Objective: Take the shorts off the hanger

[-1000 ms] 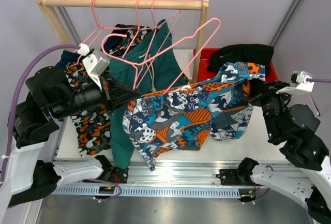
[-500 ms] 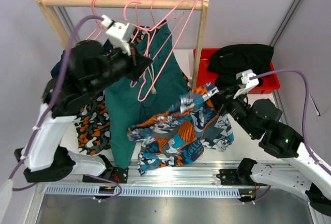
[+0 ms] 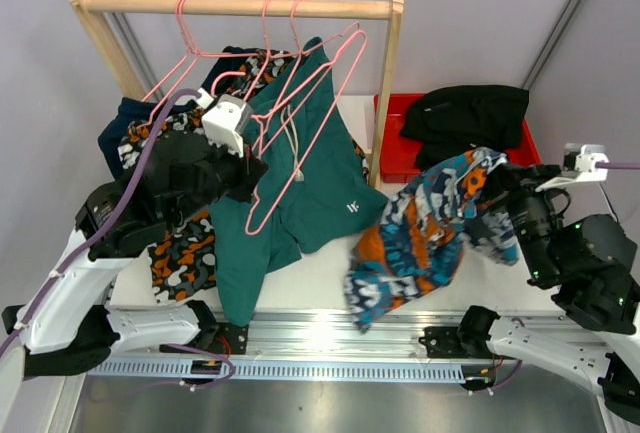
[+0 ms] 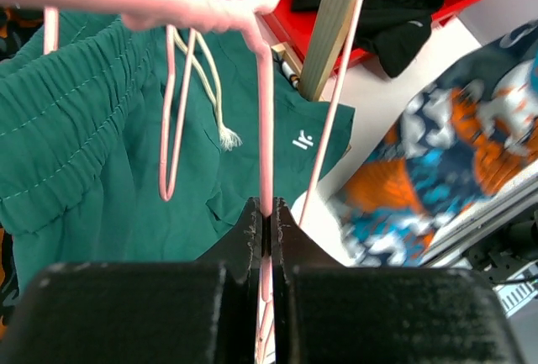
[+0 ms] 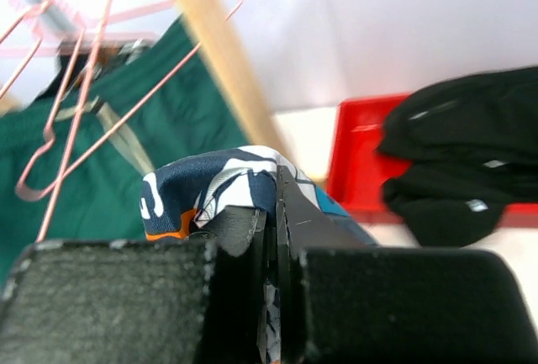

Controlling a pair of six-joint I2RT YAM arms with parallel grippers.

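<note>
Right of the rack, the cartoon-print shorts (image 3: 425, 233) hang free above the front of the white table (image 3: 310, 275), clear of every hanger. The right gripper (image 5: 271, 211) pinches them by a top fold, jaws pressed together on the fabric. The left gripper (image 4: 265, 215) is clamped tight on the wire of a pink hanger (image 4: 265, 120), just in front of the teal shorts (image 3: 300, 193). Those hang under the wooden rail (image 3: 240, 4), drawstring dangling, white logo (image 3: 352, 207) facing out. The camo shorts (image 3: 180, 253) and navy shorts (image 3: 120, 118) are at the rack's left end, partly hidden by the left arm. The black shorts (image 3: 470, 113) are piled in the red bin (image 3: 390, 138) beside the right post.
</note>
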